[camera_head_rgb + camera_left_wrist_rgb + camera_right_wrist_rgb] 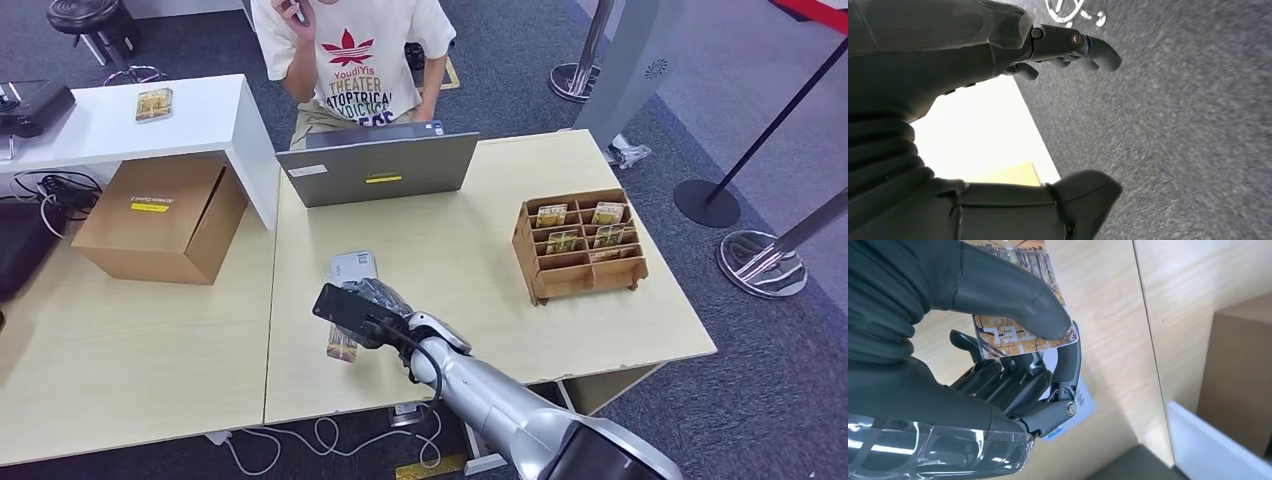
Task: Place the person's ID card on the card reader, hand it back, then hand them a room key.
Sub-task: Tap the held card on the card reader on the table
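My right hand [372,300] is over the middle of the table, just in front of the small grey-white card reader [352,266]. It pinches a yellow-brown patterned card [1018,335] between thumb and fingers. In the head view the card [341,346] sticks out below the hand toward the table's near edge. The reader [1079,402] lies under the fingers in the right wrist view. The person [350,60] sits behind the laptop. A wooden rack [580,245] with several similar cards stands at the right. My left hand [1058,42] hangs beside the table over the carpet, fingers loosely apart, holding nothing.
A grey laptop [378,165] stands open at the far edge, facing the person. A cardboard box [160,220] sits at the left under a white shelf [200,125], which carries another patterned card [153,103]. Barrier posts [760,262] stand on the carpet to the right.
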Controlling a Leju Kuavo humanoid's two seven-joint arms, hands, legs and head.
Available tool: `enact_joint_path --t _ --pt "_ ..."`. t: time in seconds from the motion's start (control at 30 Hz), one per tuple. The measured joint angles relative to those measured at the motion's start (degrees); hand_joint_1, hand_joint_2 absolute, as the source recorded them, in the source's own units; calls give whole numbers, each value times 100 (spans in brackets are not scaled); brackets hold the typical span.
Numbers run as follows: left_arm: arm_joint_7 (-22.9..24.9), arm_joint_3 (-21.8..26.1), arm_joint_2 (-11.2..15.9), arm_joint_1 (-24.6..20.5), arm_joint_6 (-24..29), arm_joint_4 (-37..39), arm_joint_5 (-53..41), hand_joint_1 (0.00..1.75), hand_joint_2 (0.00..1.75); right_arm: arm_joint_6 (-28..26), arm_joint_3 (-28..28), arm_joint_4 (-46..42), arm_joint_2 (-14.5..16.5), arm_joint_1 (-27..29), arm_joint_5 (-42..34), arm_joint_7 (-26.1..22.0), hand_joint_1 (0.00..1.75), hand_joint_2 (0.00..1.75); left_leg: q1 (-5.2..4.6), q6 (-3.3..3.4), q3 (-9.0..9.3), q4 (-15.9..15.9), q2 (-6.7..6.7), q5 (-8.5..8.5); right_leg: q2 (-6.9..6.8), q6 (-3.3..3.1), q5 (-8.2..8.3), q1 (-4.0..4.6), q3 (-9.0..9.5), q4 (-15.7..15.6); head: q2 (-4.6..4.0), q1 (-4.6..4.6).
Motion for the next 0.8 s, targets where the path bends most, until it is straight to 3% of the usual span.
enact_joint_path --t 0.07,0.17,0.2,0.23,0.27,0.3,0.37,0.43,0.47,0.57,0.6,0.7,0.73,0.77,0.8 --pt "15 1 -3 1 4 0 34 0 0 65 42 4 21 22 54 27 175 175 29 72 18 -57 0 40 -5 55 -115 -1 -65 144 -1 15" --pt "16 2 -8 -7 24 0 51 0 0 149 124 25 43 58 110 85 175 175 42 123 14 -91 3 68 -11 110 -603 -20 -536 1127 0 44" --pt "15 2 -9 -5 31 0 51 0 44 165 148 38 45 87 119 101 175 175 41 125 10 -90 2 68 -12 120 -703 -26 -699 1446 0 45" --pt "14 2 -10 -3 36 0 49 0 87 170 167 52 46 114 124 110 175 175 40 125 9 -87 0 67 -13 123 -698 -30 -776 1591 0 47" --pt "13 2 -11 -1 40 0 42 0 131 170 186 63 46 130 126 114 175 175 40 123 10 -84 -4 66 -14 118 -581 -32 -739 1499 0 48" --pt "11 2 -14 -2 43 0 34 0 175 168 203 70 48 137 126 116 175 175 40 118 14 -79 -8 63 -16 105 -384 -32 -586 1180 0 49" --pt "8 2 -27 -7 46 0 16 0 175 162 223 74 52 132 126 114 175 175 31 89 13 -64 -15 52 -22 67 -57 -25 -179 354 0 48" --pt "7 2 -37 -10 46 0 2 0 175 159 231 75 62 130 123 113 175 175 19 27 1 -60 -17 50 -20 29 26 -5 6 -35 0 45" --pt "6 2 -42 -10 46 0 -4 0 131 159 233 76 67 131 121 113 175 175 16 -10 -2 -67 -17 56 -15 10 25 7 8 -46 0 43" --pt "3 2 -48 -13 61 0 -12 0 131 164 235 75 87 123 117 108 175 175 32 -109 -22 4 -8 -21 -14 -96 69 -17 40 -117 -1 38" --pt "-3 2 -46 -15 67 0 -10 0 175 172 237 74 103 117 117 105 175 175 35 -135 -97 190 -5 -140 -19 -132 81 -30 58 -144 -1 26" --pt "-23 2 -45 -10 74 1 4 0 175 212 249 82 139 109 117 103 175 175 45 -190 -563 1228 1 -613 -24 -181 78 -25 65 -143 0 -3" --pt "-32 2 -44 -5 75 1 10 0 175 222 255 90 143 111 118 103 175 175 46 -200 -673 1456 2 -663 -23 -184 72 -23 59 -129 0 -2" --pt "-42 2 -42 -1 77 2 12 0 175 229 259 97 145 112 118 103 175 175 46 -205 -695 1488 2 -612 -21 -184 63 -24 52 -108 0 -1" --pt "-54 2 -40 1 82 2 13 0 175 234 263 102 150 111 119 102 175 175 49 -204 -605 1291 4 -462 -17 -179 47 -28 46 -80 0 -2"
